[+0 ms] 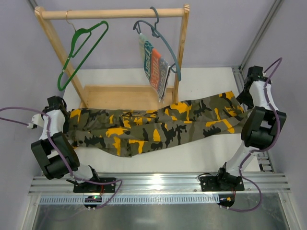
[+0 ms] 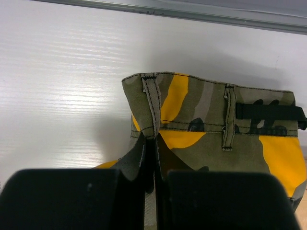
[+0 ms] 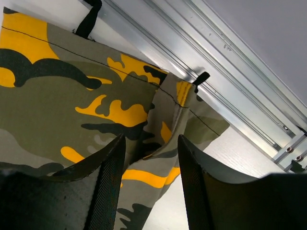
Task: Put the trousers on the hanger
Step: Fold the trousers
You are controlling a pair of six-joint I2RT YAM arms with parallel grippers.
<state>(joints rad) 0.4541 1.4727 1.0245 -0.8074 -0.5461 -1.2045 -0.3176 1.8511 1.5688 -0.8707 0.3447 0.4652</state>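
Top external view: your trousers lie lengthwise between both arms; left gripper clamps the waistband, right gripper gapes released; hanger hangs nearer left.

A white table bears a wooden clothes rack; pale walls rise behind it, aluminium rails before it.

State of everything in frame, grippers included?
trousers: spread flat, not yet on a hanger
green hanger: hangs empty on rail, tilted
grey-blue hanger: on rail, carries striped cloth
left gripper: shut on trousers waistband
right gripper: open over leg hem
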